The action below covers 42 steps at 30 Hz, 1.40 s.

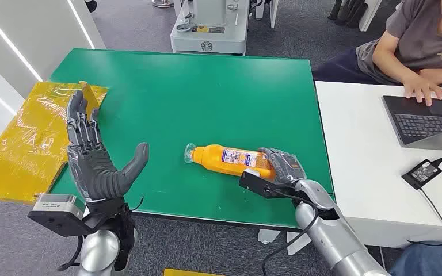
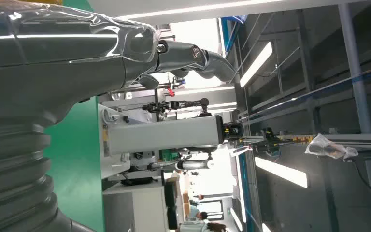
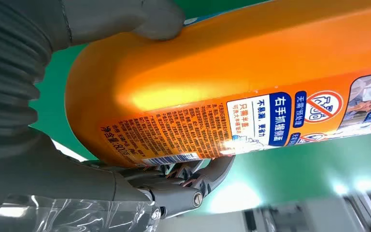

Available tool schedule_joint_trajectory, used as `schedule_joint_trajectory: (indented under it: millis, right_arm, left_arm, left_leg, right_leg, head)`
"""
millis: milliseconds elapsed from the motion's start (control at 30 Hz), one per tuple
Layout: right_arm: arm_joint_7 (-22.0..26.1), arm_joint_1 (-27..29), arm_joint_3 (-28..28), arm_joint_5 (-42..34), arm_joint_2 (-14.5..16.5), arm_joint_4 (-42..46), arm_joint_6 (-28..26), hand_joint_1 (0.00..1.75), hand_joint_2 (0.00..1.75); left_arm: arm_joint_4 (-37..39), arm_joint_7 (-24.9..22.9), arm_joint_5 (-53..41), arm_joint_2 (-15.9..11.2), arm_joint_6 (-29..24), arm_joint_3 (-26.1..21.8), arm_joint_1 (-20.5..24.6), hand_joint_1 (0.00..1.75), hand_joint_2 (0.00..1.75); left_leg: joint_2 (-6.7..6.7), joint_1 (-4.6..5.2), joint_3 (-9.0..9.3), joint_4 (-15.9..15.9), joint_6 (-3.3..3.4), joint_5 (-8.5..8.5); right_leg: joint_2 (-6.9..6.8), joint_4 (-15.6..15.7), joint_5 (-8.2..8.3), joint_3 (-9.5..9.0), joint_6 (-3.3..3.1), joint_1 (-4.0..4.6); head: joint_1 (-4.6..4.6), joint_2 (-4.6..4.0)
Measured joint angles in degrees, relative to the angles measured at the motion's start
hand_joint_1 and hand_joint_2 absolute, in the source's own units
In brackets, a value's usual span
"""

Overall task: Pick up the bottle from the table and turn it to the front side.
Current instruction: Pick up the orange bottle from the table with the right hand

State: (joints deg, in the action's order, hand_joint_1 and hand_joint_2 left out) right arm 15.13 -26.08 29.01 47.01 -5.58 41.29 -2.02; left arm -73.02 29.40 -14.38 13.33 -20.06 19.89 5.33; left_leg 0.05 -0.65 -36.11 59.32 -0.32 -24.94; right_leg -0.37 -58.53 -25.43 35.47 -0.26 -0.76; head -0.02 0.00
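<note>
The orange bottle (image 1: 233,161) lies on its side on the green table (image 1: 207,92), close to the table's near edge and toward its right end, clear cap pointing at the table's left side, printed label facing up. The right hand (image 1: 279,171) is on the bottle's base end: fingers wrap over the far side of the base, and the close wrist shot confirms the grasp, with the thick grey thumb (image 3: 149,19) pressed on one side of the orange body (image 3: 232,72) and the darker fingers (image 3: 193,179) curled under the other (the label's small print and barcode sit right above those fingers). Whether the bottle's base has left the table, I can't tell; from the head view it looks flat on the green surface.

The left hand (image 1: 95,164) is up over the table's near-left corner, palm open, fingers straight and spread, thumb out to the side, holding nothing. Its wrist view looks past the fingers (image 2: 193,55) toward the room.

Just left of the table sits a yellow plastic-wrapped sheet (image 1: 26,138), overlapping the table's left edge. To the table's right stands a white desk (image 1: 357,144) with a laptop (image 1: 429,121) and a power adapter (image 1: 422,171); a seated person (image 1: 414,40) rests a hand on the laptop keyboard.
</note>
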Motion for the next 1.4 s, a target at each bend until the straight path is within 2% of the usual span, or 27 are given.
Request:
schedule_joint_trajectory:
  millis: [67, 100, 200, 233, 500, 600, 833, 1000, 1233, 1400]
  right_arm:
    - [0.08, 0.02, -0.02, -0.08, 0.02, 0.08, -0.17, 1.75, 1.75]
    - [1.25, 0.43, -0.76, -1.11, 0.73, 1.52, -2.52, 1.75, 1.75]
    - [6.93, 3.02, -4.73, -6.42, 4.21, 9.29, -14.71, 1.75, 1.75]
    - [8.08, 3.79, -5.58, -7.67, 4.89, 11.13, -17.2, 1.75, 1.75]
    - [14.3, 8.68, -8.18, -15.1, 8.24, 20.56, -27.56, 1.75, 1.75]
    - [15.99, 9.9, -8.4, -17.18, 9.14, 22.47, -30.52, 1.75, 1.75]
    - [18.42, 10.47, -8.1, -19.64, 9.94, 23.39, -31.13, 1.75, 1.75]
    - [18.6, 10.08, -6.34, -19.87, 9.99, 22.7, -28.14, 1.75, 1.75]
    - [18.68, 8.38, -3.54, -19.03, 10.3, 20.56, -25.31, 1.75, 1.75]
    - [18.72, 6.94, -2.61, -18.78, 11.18, 19.39, -24.55, 1.75, 1.75]
  left_arm:
    - [-0.01, 0.0, 0.0, 0.0, -0.01, 0.0, -0.02, 0.0, 1.75]
    - [-0.13, 0.17, 0.0, 0.0, -0.06, -0.01, -0.13, 0.0, 1.75]
    - [-0.51, 1.05, 0.16, 0.01, -0.36, -0.07, -0.44, 0.0, 1.75]
    - [-0.53, 1.27, 0.25, 0.01, -0.44, -0.08, -0.43, 0.0, 1.75]
    - [-0.53, 2.01, 0.57, 0.41, -0.85, -0.11, -0.11, 0.0, 1.75]
    - [-0.53, 2.02, 1.89, 0.46, 0.61, -0.11, 0.27, 0.0, 1.75]
    - [-0.53, 1.39, 6.05, 0.46, 7.11, 0.27, 2.82, 0.0, 1.75]
    - [0.17, -2.06, 10.57, 0.46, 16.14, 1.8, 5.58, 0.0, 1.75]
    - [3.34, -4.48, 14.65, 0.46, 24.29, 4.7, 9.49, 0.0, 1.75]
    - [6.02, -5.1, 15.4, 0.49, 25.8, 6.83, 12.48, 0.0, 1.75]
  left_leg:
    - [0.0, 0.0, 0.0, 0.0, 0.0, 0.0]
    - [0.0, 0.0, 0.0, 0.0, 0.0, 0.0]
    - [0.0, 0.0, 0.01, -0.01, 0.0, 0.0]
    - [0.01, 0.0, 0.01, -0.01, 0.0, 0.0]
    - [0.01, 0.0, 0.01, -0.01, 0.0, -0.01]
    - [0.01, 0.0, 0.02, -0.01, 0.0, -0.01]
    - [0.0, 0.0, 0.03, -0.01, 0.01, 0.02]
    - [0.0, 0.0, 0.02, 0.0, 0.01, 0.02]
    - [0.0, 0.0, 0.02, 0.0, 0.01, 0.02]
    - [0.0, 0.0, 0.02, 0.0, 0.01, 0.03]
  right_leg:
    - [0.0, 0.0, 0.0, 0.0, 0.0, 0.0]
    - [0.0, 0.0, 0.0, 0.0, 0.0, 0.0]
    - [0.0, 0.0, -0.01, 0.01, 0.01, 0.0]
    - [0.0, 0.0, -0.02, 0.01, 0.01, 0.0]
    - [0.01, 0.01, -0.02, 0.01, 0.02, 0.0]
    - [0.01, 0.01, -0.02, 0.01, 0.02, 0.0]
    - [-0.01, 0.0, -0.01, 0.0, 0.01, 0.0]
    - [0.0, -0.01, -0.01, 0.0, 0.01, 0.0]
    - [0.0, -0.01, -0.01, 0.0, 0.01, 0.0]
    - [0.0, -0.02, -0.01, 0.0, 0.01, 0.0]
  head:
    - [0.0, 0.0]
    - [0.01, 0.0]
    - [0.02, 0.0]
    - [0.02, 0.0]
    - [0.02, 0.0]
    - [0.02, 0.0]
    - [0.02, 0.0]
    - [0.01, 0.0]
    - [0.01, 0.0]
    - [0.02, 0.0]
